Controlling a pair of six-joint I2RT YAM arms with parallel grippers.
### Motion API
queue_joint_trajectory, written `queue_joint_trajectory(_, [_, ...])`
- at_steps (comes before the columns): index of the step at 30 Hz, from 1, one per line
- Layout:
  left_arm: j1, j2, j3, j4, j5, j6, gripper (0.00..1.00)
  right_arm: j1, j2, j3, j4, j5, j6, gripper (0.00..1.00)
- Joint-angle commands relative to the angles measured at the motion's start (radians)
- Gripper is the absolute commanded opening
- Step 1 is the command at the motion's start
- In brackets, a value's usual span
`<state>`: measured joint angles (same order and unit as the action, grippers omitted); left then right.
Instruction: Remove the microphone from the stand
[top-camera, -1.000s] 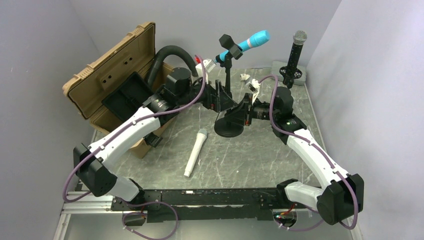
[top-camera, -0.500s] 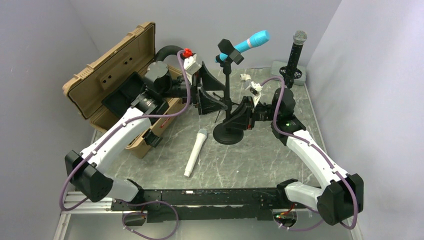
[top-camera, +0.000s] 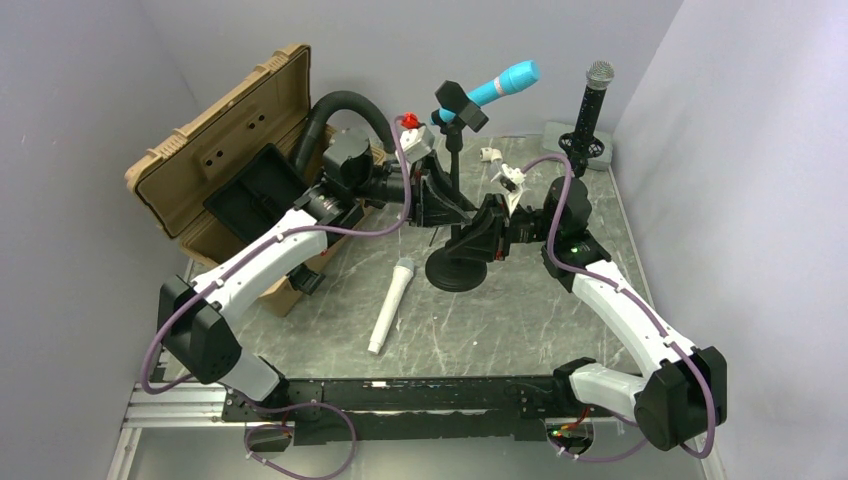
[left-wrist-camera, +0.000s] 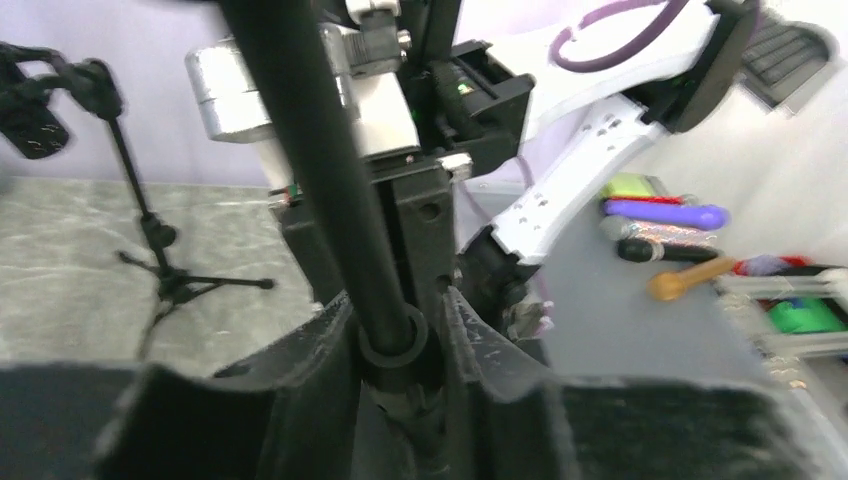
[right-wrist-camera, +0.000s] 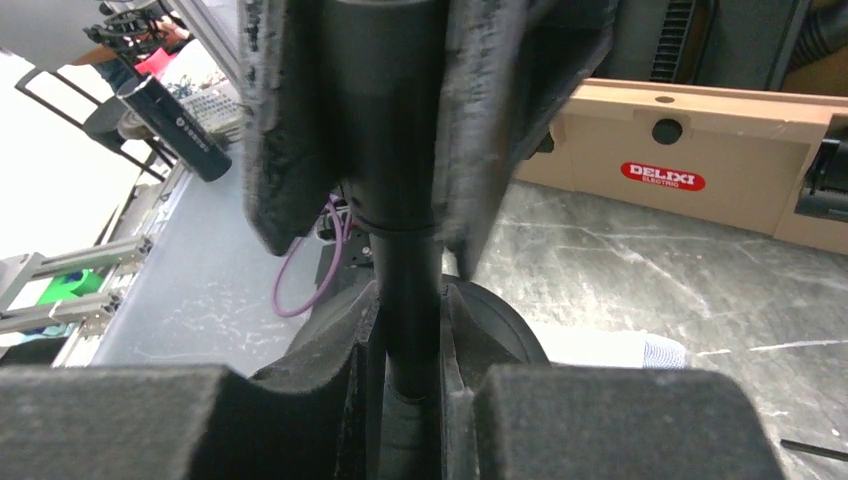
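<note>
The left gripper (left-wrist-camera: 395, 340) is closed on the stand's pole (left-wrist-camera: 330, 180), its pads tight against the shaft. Just below it the right gripper (right-wrist-camera: 405, 400) pinches the same pole, a little above the round base (right-wrist-camera: 500, 330). So both jaws hold the stand and neither holds the mic (top-camera: 503, 82). The mic, blue, sits in the clip (top-camera: 458, 100) at the pole's top, well above both grippers, and slants up and away to the right.

Judging by this, only the bracing of the stand is done and the removal itself has not begun. One gripper has yet to let go, rise to the mic, close on its body and draw it out of the clip while the other steadies the pole.

A white mic (top-camera: 390, 305) lies on the table (top-camera: 520, 310) near the base, on the arms' side of it.
</note>
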<state>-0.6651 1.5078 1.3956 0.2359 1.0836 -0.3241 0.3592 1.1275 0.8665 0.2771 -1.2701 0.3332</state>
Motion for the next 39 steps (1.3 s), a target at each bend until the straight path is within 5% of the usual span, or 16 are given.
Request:
queue_joint_trajectory(1, [-0.01,-0.003,0.006,0.125,-0.023,-0.094,0.25,0.004,-0.03,0.014,0.014,0.02,-0.066,0.0])
queue_joint_trajectory(3, [-0.013,-0.011,-0.004,0.119,-0.07,-0.122,0.03,0.004,-0.033,0.018,-0.018,0.055,-0.097,0.0])
queue_joint_trajectory(4, [-0.017,-0.019,-0.006,0.096,-0.109,-0.131,0.0,0.004,-0.034,0.022,-0.033,0.076,-0.113,0.0])
queue_joint_trajectory(8, [-0.068,-0.053,-0.023,-0.059,-0.337,-0.173,0.0,0.004,-0.034,0.046,-0.086,0.172,-0.154,0.0])
queue_joint_trajectory(12, [-0.13,-0.046,0.06,-0.474,-0.793,-0.269,0.0,0.004,-0.027,0.073,-0.121,0.272,-0.163,0.0])
queue_joint_trajectory(14, [-0.139,-0.028,0.093,-0.55,-0.859,-0.28,0.12,0.004,-0.02,0.086,-0.137,0.311,-0.166,0.0])
queue_joint_trajectory(19, [-0.147,-0.035,0.103,-0.533,-0.828,-0.233,0.72,-0.005,-0.02,0.08,-0.131,0.308,-0.17,0.0])
queue_joint_trajectory(23, [-0.134,-0.086,0.09,-0.516,-0.855,-0.1,0.96,-0.014,-0.037,0.058,-0.124,0.27,-0.183,0.0])
queue_joint_trajectory(28, [-0.038,-0.156,0.046,-0.414,-0.717,-0.012,0.99,-0.017,-0.063,0.034,-0.121,0.193,-0.203,0.0])
queue_joint_trajectory(35, [0.012,-0.162,0.042,-0.233,-0.262,0.135,0.99,-0.017,-0.07,0.011,-0.035,0.061,-0.129,0.0])
queue_joint_trajectory(39, [0.011,-0.122,0.046,-0.168,-0.143,0.152,0.97,-0.017,-0.066,0.011,-0.006,0.03,-0.093,0.0])
